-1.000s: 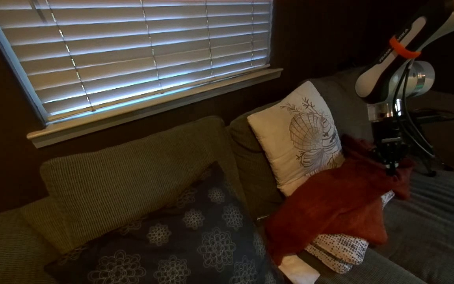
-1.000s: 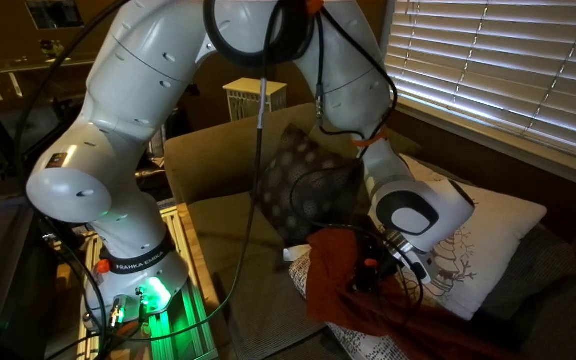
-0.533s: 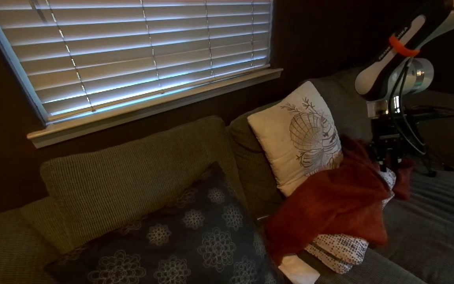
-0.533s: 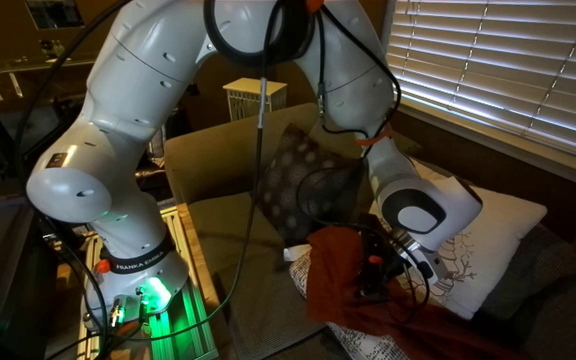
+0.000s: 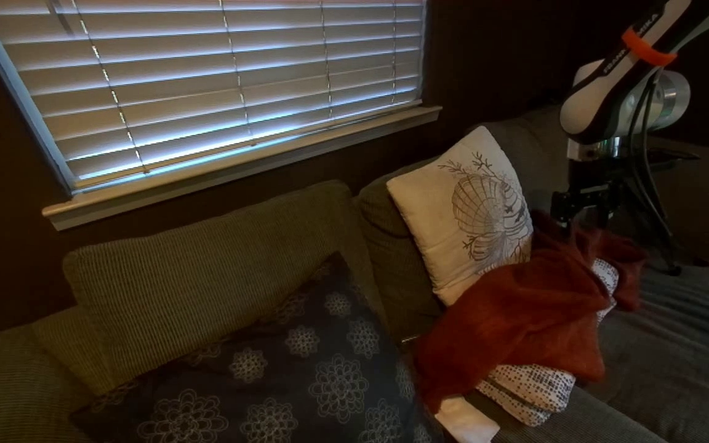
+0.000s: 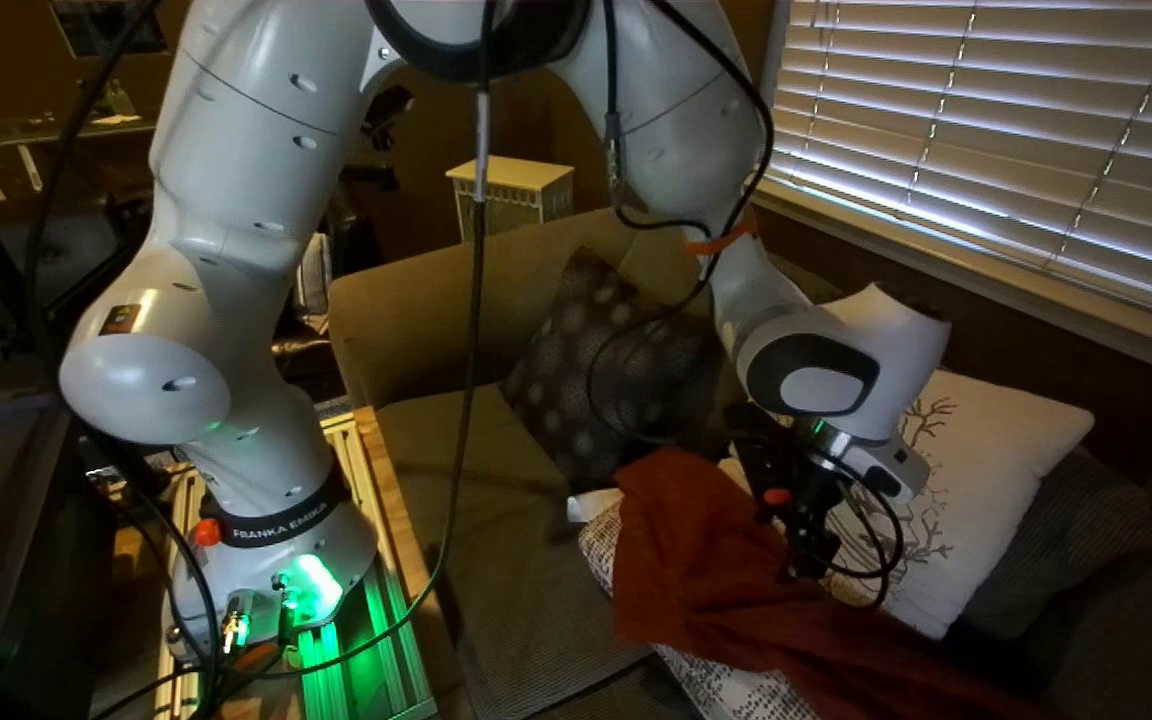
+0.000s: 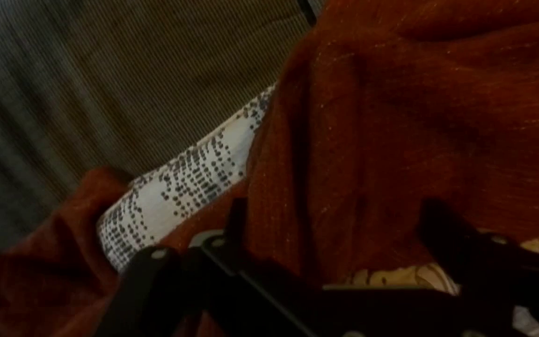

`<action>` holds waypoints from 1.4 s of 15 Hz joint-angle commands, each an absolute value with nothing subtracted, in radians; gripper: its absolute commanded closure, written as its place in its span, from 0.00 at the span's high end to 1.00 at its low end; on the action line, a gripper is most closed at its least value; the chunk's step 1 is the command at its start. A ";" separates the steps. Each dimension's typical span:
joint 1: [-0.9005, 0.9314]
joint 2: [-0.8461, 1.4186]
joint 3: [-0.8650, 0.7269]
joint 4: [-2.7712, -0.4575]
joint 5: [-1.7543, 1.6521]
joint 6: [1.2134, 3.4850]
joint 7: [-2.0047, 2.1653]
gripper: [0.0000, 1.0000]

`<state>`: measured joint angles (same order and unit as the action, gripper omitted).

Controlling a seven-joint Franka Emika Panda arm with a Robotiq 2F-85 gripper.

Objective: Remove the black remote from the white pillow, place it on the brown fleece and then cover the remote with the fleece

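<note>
Fleece (image 5: 514, 320): draped across the speckled cushion (image 5: 539, 381)
Gripper (image 7: 335, 213): poised over it now, fingers parted
White pillow (image 5: 474, 221): propped, far side

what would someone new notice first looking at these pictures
Probably the large glossy white robot arm, arching over the olive-grey sofa in an exterior view from a green-lit base. Next, the rust-brown folded fleece, draped over white dark-dotted fabric in front of the square cream-white pillow with a shell print. Backlit slatted blinds also stand out above the sofa.
</note>
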<state>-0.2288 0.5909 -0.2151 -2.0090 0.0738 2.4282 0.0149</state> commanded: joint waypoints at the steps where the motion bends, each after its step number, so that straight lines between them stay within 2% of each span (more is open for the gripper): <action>1: -0.220 0.403 -0.193 -2.209 0.028 2.594 -0.070 1.00; 6: -0.298 0.247 -0.091 -2.358 0.113 2.782 -0.303 1.00; 9: -0.349 0.173 -0.024 -2.411 0.214 2.803 -0.438 1.00; 11: -0.377 0.132 0.005 -2.420 0.341 2.750 -0.513 1.00; 14: -0.365 0.088 -0.038 -2.414 0.435 2.644 -0.521 1.00; 21: -0.310 0.036 -0.156 -2.395 0.287 2.471 -0.376 1.00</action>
<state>-0.3425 0.0810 -0.1135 -2.3856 0.3617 2.5367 -0.4592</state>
